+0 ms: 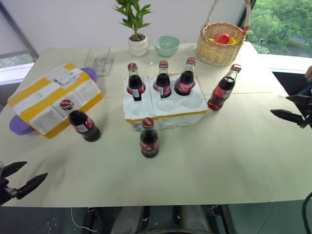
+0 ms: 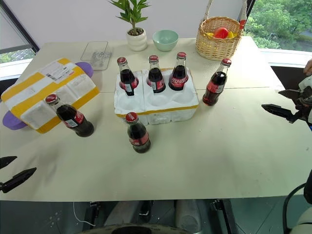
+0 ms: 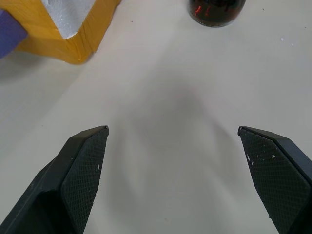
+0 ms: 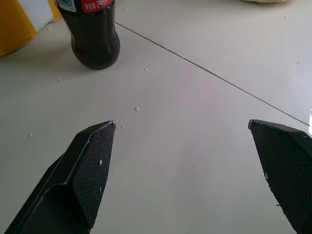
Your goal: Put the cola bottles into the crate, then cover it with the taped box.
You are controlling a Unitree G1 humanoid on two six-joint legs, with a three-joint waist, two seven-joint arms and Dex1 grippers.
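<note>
I see the crate (image 1: 163,117) mid-table with three cola bottles standing in its far row of wells: left (image 1: 135,83), middle (image 1: 163,80), right (image 1: 185,78). The near three wells are empty. Three more cola bottles stand on the table (image 1: 234,165): one just right of the crate (image 1: 223,88), one just in front of it (image 1: 148,139), one off to its left (image 1: 82,122), next to the taped box (image 1: 51,97). The taped box lies at the left of the table, resting on a purple item (image 1: 19,126) that sticks out beneath it.

My left gripper (image 1: 17,183) hovers at the near left edge, fingers wide apart, nothing between them. My right gripper (image 2: 285,103) hovers at the right edge, fingers also spread, empty; the bottle right of the crate (image 4: 93,34) is ahead of it.

Far edge: potted plant (image 1: 134,29), green bowl (image 1: 166,45), wicker basket (image 1: 220,44) with fruit, clear tray (image 1: 99,59).
</note>
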